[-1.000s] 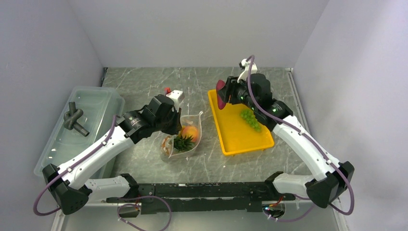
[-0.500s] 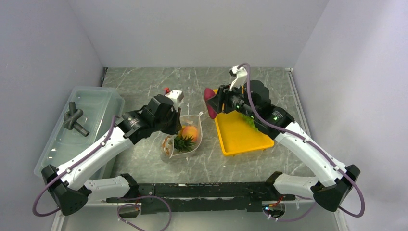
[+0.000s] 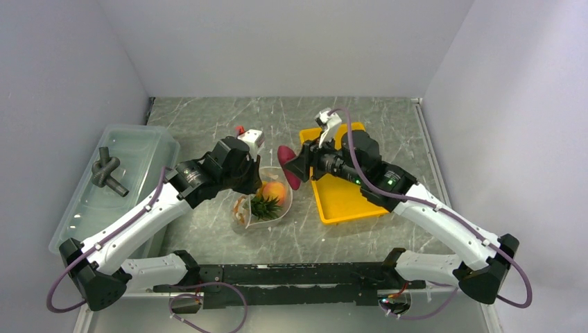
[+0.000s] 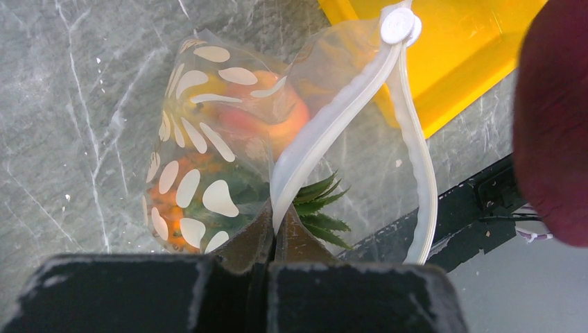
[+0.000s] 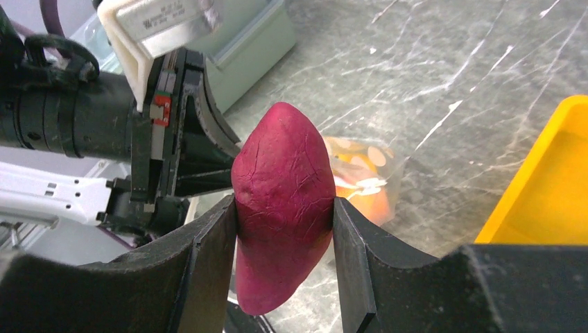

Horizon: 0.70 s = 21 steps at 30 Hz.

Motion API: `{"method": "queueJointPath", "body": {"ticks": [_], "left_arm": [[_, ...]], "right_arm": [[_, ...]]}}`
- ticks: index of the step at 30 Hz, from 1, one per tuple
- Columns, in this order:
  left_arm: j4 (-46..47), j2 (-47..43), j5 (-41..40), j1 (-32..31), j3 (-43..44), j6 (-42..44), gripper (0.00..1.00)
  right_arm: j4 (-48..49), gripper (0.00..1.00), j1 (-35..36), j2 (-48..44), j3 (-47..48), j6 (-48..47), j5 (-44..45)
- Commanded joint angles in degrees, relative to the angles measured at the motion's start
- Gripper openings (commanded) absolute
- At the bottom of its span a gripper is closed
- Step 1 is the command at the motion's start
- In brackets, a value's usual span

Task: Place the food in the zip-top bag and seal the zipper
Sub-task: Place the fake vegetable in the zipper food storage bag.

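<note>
The clear dotted zip-top bag (image 3: 267,208) lies at mid-table with its mouth held open. My left gripper (image 3: 254,182) is shut on the whitish zipper strip (image 4: 333,125) at the mouth edge, seen in the left wrist view (image 4: 281,225). Inside the bag are the peach-coloured fruit (image 3: 274,191) and the orange pineapple with its green crown (image 3: 263,206). My right gripper (image 3: 294,165) is shut on the dark red-purple piece (image 5: 281,173) and holds it in the air just right of the bag's mouth. The green grape bunch is hidden.
The yellow tray (image 3: 340,201) sits right of the bag, under my right arm. A translucent lidded bin (image 3: 139,149) with a dark grey fitting (image 3: 107,172) on it stands at the left. Walls close in three sides.
My right arm has swung left from above the tray, carrying the dark red-purple piece to beside the bag's mouth. The left gripper and bag have stayed put.
</note>
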Motion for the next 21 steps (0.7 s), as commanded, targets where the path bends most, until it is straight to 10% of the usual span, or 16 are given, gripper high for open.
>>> {"method": "queueJointPath", "body": {"ticks": [1,21], "left_arm": [[0.3,-1.0,0.3,0.0,0.9,-0.6,0.00],[-0.2,-1.1,0.1,0.1,2.0,-0.4,0.00]], "right_arm": [[3.9,0.17,2.5,-0.2,-1.0,0.8,-1.1],[2.0,0.17,7.7,4.5,-3.3,0.8,0.8]]}}
